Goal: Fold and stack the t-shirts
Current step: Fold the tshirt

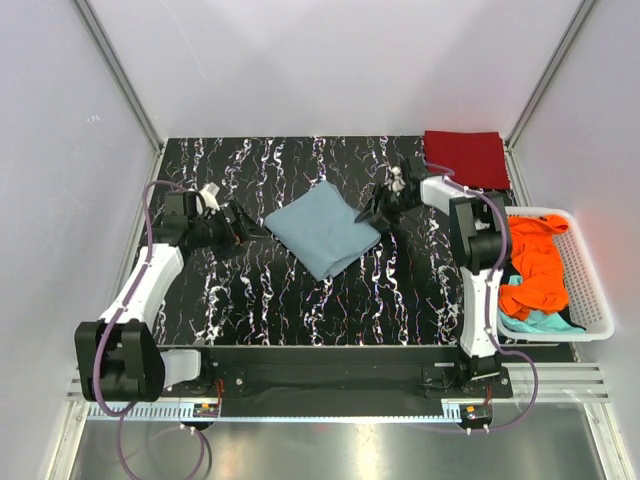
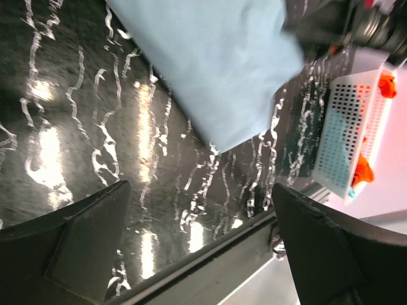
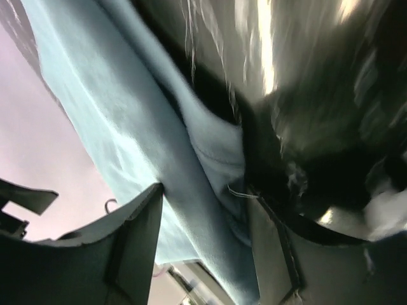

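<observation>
A dusty grey-blue t-shirt (image 1: 322, 228) lies folded as a tilted rectangle mid-table. My left gripper (image 1: 250, 226) hovers just off its left corner, open and empty; in the left wrist view (image 2: 200, 190) only bare table lies between its fingers, with the shirt (image 2: 216, 63) beyond. My right gripper (image 1: 368, 215) is at the shirt's right corner, and in the right wrist view (image 3: 206, 194) its jaws stand open astride the folded edge (image 3: 127, 114). A dark red t-shirt (image 1: 465, 158) lies folded at the back right. Orange (image 1: 538, 265) and teal (image 1: 535, 322) t-shirts are heaped in the basket.
The white slatted basket (image 1: 590, 270) stands off the table's right edge, beside the right arm; it also shows in the left wrist view (image 2: 356, 127). The black marbled table (image 1: 240, 300) is walled by white panels on three sides.
</observation>
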Robot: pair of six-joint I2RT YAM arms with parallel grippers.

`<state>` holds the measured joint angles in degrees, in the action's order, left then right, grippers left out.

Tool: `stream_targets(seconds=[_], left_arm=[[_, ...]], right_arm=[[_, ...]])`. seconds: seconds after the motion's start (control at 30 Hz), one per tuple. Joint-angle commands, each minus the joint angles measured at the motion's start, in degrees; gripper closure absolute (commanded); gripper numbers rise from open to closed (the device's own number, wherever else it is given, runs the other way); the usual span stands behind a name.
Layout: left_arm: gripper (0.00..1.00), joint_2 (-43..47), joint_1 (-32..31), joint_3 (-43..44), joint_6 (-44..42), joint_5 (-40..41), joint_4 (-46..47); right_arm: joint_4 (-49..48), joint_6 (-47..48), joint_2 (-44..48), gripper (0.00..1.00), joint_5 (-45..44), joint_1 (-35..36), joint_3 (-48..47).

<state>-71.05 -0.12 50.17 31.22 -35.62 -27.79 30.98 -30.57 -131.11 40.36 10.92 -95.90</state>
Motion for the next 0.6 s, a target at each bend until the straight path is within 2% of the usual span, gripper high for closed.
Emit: stream_targets(seconds=[0.0, 0.13, 0.17, 0.27, 0.33, 0.43, 0.47, 0.57], left_arm=[[0.01, 2.1, -0.8, 1.0, 4.2, 0.6, -0.7], [0.01, 5.2, -6.0, 4.8, 0.3, 8.6, -3.0], [0.01, 5.7, -7.0, 5.5, -0.5, 9.3, -3.7], [0.01, 7.2, -10.9, 5.7, -0.4, 9.1, -3.4], [0.01, 7.8, -15.8, 6.0, 2.0, 10.6, -3.4], [0.01, 7.9, -24.1, 7.1, 4.8, 16.7, -3.1], [0.01, 7.5, -25.9, 7.5, 5.0, 17.7, -3.1], [0.01, 4.9, -33.0, 10.5, 4.6, 21.9, -3.2]], right_arm=[[-9.4, -6.2, 9.0, 0.39, 0.0, 3.5, 15.6], [-17.5, -16.1, 20.3, 0.39, -2.1, 8.3, 29.4], [-21.7, -18.0, 22.2, 0.39, -2.4, 9.7, 32.1], [-25.0, -22.7, 30.4, 0.36, -3.4, 12.3, 40.4], [-24.6, -22.3, 37.5, 0.33, -4.7, 9.9, 45.0], [-18.2, -17.2, 44.6, 0.30, -4.0, 6.1, 47.5], [-14.1, -15.5, 45.7, 0.30, -3.7, 4.4, 47.5], [-9.6, -9.8, 49.4, 0.29, -4.8, 3.6, 48.9]])
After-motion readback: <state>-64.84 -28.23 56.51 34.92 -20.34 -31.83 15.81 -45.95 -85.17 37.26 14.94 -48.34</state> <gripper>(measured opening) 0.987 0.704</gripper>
